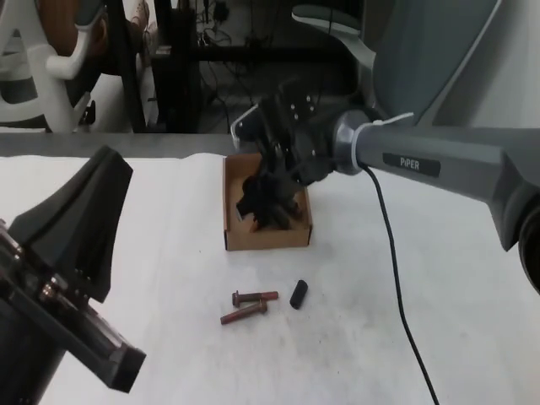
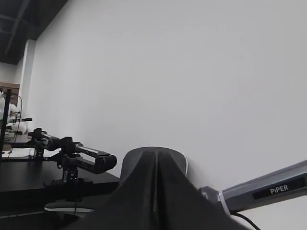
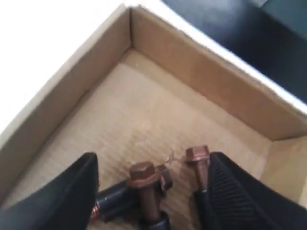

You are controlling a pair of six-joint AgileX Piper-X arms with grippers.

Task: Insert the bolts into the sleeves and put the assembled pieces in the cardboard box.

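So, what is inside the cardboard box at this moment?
Bolts pushed into black sleeves lie on the floor of the cardboard box, at least two, between the right gripper's open fingers. The fingers cover part of the floor, so the full count is hidden.

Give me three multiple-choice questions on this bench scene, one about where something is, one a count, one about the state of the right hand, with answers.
1. Where is the right hand?
A. raised toward the wall
B. in the cardboard box
C. off the bench's edge

2. How many bolts lie loose on the bench outside the box?
A. two
B. one
C. four

3. How is the right hand set?
A. shut on a bolt
B. shut on nothing
C. open

Answers: 1 B, it reaches down between the box walls. 2 A, two copper-coloured bolts lie in front of the box. 3 C, its fingers stand wide apart in the right wrist view.
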